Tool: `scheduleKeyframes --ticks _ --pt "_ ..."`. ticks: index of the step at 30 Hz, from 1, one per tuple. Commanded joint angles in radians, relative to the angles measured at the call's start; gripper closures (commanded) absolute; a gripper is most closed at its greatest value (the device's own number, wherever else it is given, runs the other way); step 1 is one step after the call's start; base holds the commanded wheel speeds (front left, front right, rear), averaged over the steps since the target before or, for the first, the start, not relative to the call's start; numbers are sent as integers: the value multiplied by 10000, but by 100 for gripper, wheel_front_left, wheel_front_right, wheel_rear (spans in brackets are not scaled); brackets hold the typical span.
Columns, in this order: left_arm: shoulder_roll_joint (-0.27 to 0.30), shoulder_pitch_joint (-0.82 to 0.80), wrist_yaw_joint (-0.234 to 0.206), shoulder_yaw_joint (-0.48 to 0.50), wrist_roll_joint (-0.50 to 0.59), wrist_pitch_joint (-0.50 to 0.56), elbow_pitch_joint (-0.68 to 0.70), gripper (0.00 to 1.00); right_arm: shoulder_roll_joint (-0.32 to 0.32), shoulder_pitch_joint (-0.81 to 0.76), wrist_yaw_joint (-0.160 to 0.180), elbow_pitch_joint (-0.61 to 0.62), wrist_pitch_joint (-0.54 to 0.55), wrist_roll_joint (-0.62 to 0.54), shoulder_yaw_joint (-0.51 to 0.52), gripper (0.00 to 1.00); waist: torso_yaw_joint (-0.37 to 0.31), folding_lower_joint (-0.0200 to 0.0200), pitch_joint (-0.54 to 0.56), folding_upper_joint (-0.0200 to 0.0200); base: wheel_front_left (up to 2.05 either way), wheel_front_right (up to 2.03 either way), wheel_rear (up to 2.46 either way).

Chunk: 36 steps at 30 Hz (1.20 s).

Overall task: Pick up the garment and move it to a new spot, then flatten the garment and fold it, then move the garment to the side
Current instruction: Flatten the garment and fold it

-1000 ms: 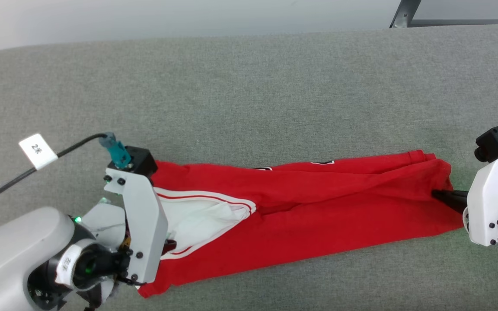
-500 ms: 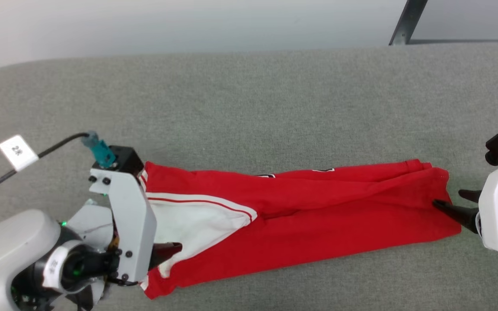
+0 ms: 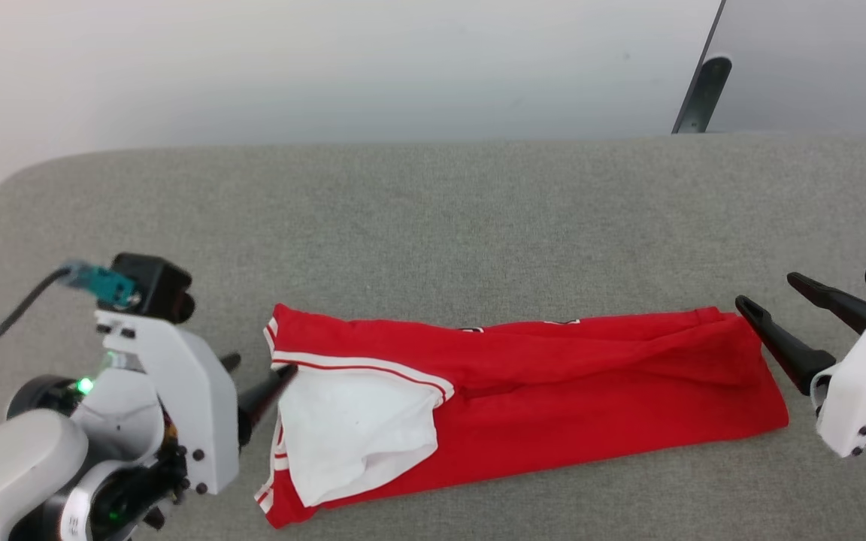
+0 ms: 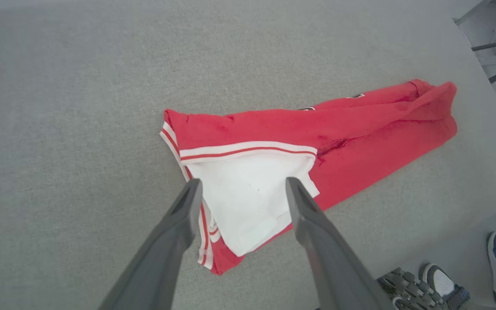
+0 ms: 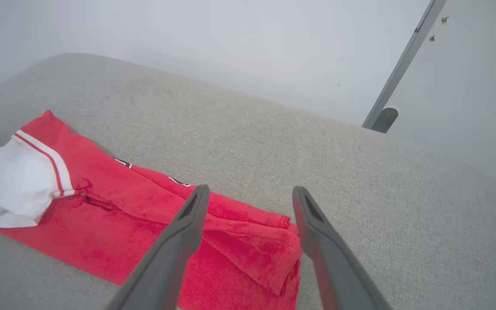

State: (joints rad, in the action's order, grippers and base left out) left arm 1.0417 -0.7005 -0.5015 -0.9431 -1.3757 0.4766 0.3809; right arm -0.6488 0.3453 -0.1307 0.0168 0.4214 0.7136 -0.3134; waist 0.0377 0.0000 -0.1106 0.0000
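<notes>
**Both grippers spread wide**

The left gripper [image 3: 261,366] sits at lower left, white wrist angled inward, dark fingers spread, pointing right. The right gripper [image 3: 767,289], at the far right, points up-left with fingers parted.

Matt cloth garment [image 3: 553,398] on rough fabric table [image 3: 433,225].

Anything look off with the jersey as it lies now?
Slightly. The garment lies as a long strip, but its white sleeve flops loose over the left end and the right-end layers sit rumpled, uneven.
</notes>
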Motion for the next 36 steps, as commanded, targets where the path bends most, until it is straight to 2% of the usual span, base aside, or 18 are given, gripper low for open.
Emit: scheduleKeyframes --ticks 1,6,10,13,16,18,20,23,26,29,36 --pt "16 229 172 82 298 -505 -61 0 79 -204 1 13 -518 -254 -55 0 10 0 186 0 0 0 0" --pt "-198 1194 569 567 893 -3179 -560 0 262 -666 2 -325 -2992 -1392 -111 0 91 0 445 0 0 0 0" --pt "-351 2046 875 936 1217 -5263 -1028 0 528 -1014 2 -830 -4482 -2135 91 0 181 0 594 0 0 0 0" --pt "-534 2635 1177 1199 1549 -6776 -1393 0 799 -1318 2 -1180 -5249 -2452 319 0 279 0 714 0 0 0 0" --pt "-847 3213 1398 1539 2048 -7334 -1769 0 1018 -1586 2 -1493 -5540 -2522 595 0 387 0 793 0 0 0 0" --pt "-1200 3593 1511 1995 2741 -7406 -2031 0 1101 -1813 2 -1728 -5448 -2411 804 0 484 0 841 0 0 0 0" --pt "-1835 4112 1627 2886 3532 -7418 -2205 0 1119 -1963 2 -1899 -5195 -2258 1023 0 576 0 869 0 0 0 0" --pt "-2851 5248 2074 4459 4608 -7414 -2504 0 1138 -2156 2 -2040 -4525 -1798 1335 0 706 0 906 0 0 0 0" --pt "-3925 6297 2779 5911 5505 -7418 -2746 0 978 -2211 5 -2107 -3378 -1335 1506 0 834 0 871 0 0 0 0" --pt "-4826 7006 3591 6963 6306 -7419 -3077 0 769 -2088 4 -2095 -2068 -852 1547 0 1001 0 804 0 0 0 0" --pt "-6957 7473 5161 8821 7898 -7407 -3704 0 190 -1499 1 -2326 819 -274 1488 0 1519 0 551 0 0 0 0"
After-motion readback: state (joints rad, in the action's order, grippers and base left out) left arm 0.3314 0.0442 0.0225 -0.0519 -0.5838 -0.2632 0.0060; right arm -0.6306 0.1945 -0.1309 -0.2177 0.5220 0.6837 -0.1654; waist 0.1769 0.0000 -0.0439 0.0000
